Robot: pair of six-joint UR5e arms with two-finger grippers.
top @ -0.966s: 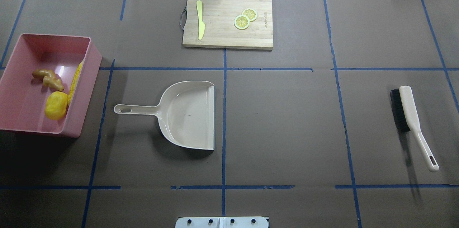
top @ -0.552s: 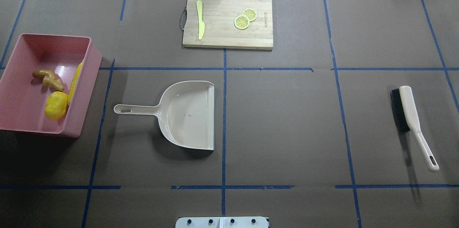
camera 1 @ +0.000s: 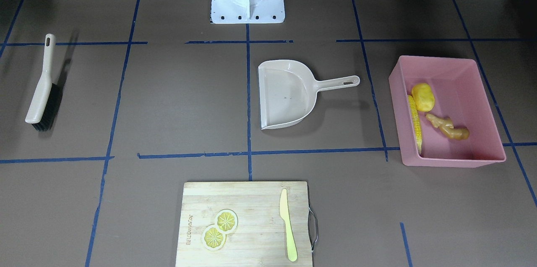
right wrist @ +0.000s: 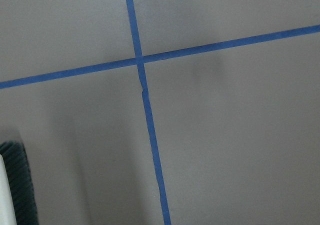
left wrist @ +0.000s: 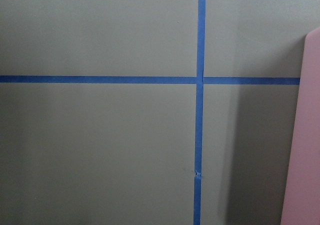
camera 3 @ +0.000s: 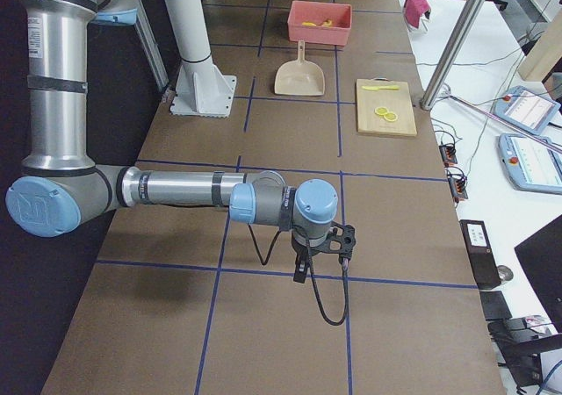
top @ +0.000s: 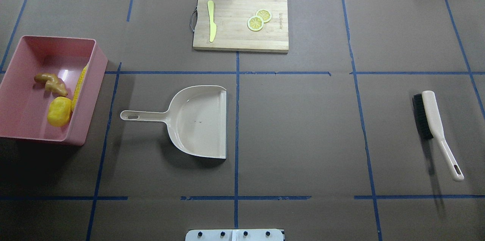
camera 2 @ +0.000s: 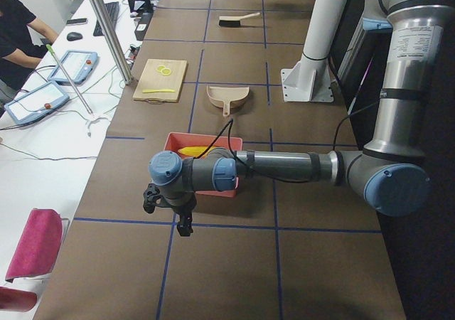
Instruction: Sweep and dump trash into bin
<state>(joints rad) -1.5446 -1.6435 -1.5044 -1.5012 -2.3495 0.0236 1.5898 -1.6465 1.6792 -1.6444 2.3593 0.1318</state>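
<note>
The pink bin (top: 22,127) stands at the table's left end. The corn cob (top: 78,86), the yellow lump (top: 59,111) and the ginger root (top: 51,83) lie inside it. The front-facing view shows the bin (camera 1: 461,69) with the same three inside. My left gripper (camera 2: 183,224) hangs over bare table beside the bin, seen only in the exterior left view. My right gripper (camera 3: 300,272) hangs over bare table at the other end, seen only in the exterior right view. Both are open. The bin's edge (left wrist: 305,135) shows in the left wrist view.
The beige dustpan (top: 197,119) lies empty at mid-table, handle toward the bin. The brush (top: 435,127) lies at the right; its bristles (right wrist: 20,185) show in the right wrist view. A cutting board (top: 240,21) with a knife and lemon slices sits at the far edge.
</note>
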